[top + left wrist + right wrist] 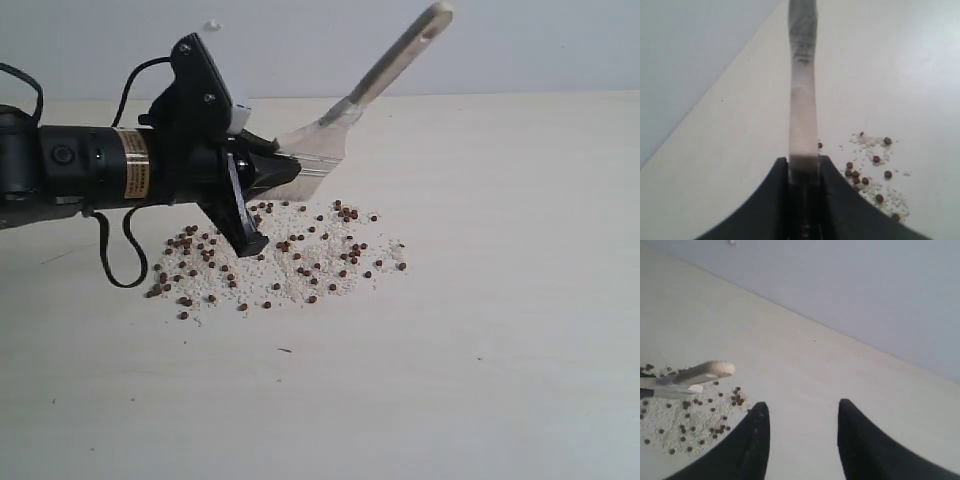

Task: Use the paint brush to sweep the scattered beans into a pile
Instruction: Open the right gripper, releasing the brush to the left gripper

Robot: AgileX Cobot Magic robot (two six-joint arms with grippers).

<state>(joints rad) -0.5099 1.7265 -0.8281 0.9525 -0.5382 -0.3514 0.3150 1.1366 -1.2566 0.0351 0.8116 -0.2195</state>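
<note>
The paint brush [345, 110] is held off the table above the beans, its wooden handle slanting up to the right. My left gripper [285, 168] is shut on its wide end by the silver ferrule. In the left wrist view the brush [802, 110] shows edge-on, clamped between the black fingers of the left gripper [803, 161]. The reddish-brown beans [290, 255] lie scattered among white crumbs below it; some beans [867, 172] show beside the fingers. My right gripper [802, 407] stands open over bare table, apart from the beans [690, 417] and the brush handle [705, 371].
The pale table [480, 380] stretches bare to the front and right of the bean patch. A grey wall [300, 40] runs behind the table's far edge. The left arm's black cable [125, 265] loops down to the table left of the beans.
</note>
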